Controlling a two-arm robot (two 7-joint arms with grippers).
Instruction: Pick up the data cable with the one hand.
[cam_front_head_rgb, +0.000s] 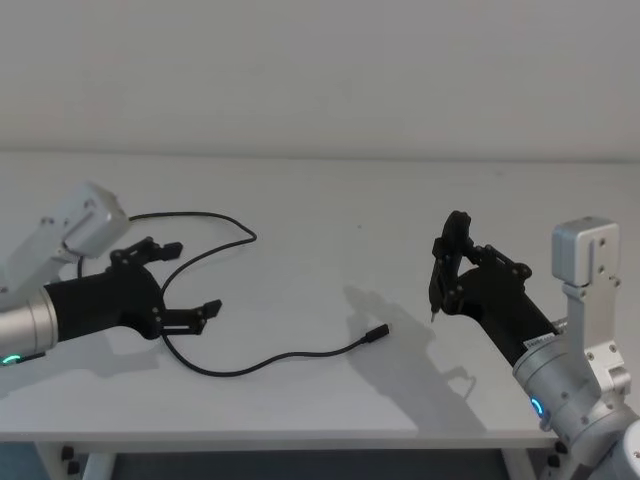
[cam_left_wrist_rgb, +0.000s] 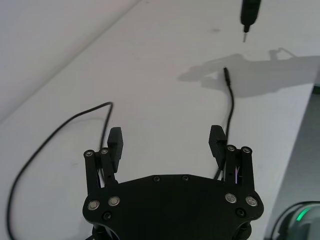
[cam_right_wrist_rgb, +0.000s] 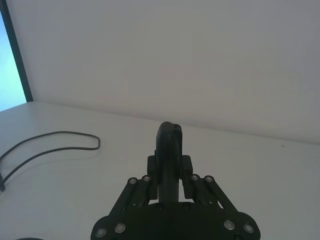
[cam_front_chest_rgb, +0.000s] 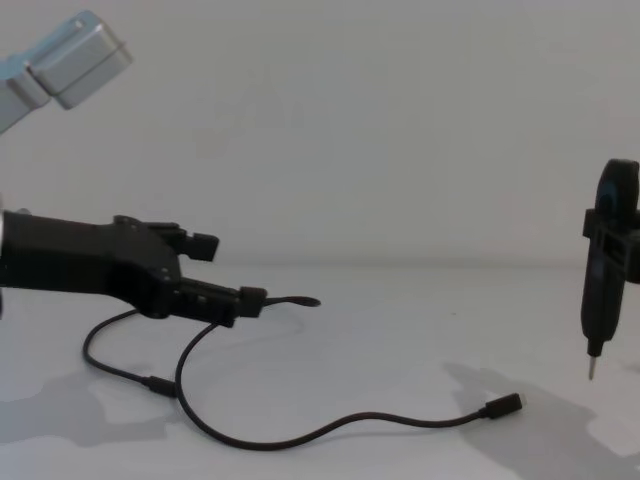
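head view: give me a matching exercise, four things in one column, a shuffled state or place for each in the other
1 long thin black data cable
2 left black two-fingered end effector
3 right black two-fingered end effector
4 slim dark metal-tipped tool

a shut on the tool
b lying on the white table
c open, above the cable
d tip down, off the table

Pairs: 1-b, 2-c, 3-a, 4-d

Left arm reaches in low from the left side, left claw (cam_front_head_rgb: 193, 277) roughly level, fingers spread wide. Right arm angles up from the right. Right claw (cam_front_head_rgb: 452, 268) is raised, clamped on a slim dark tool (cam_front_chest_rgb: 598, 300), tip down.
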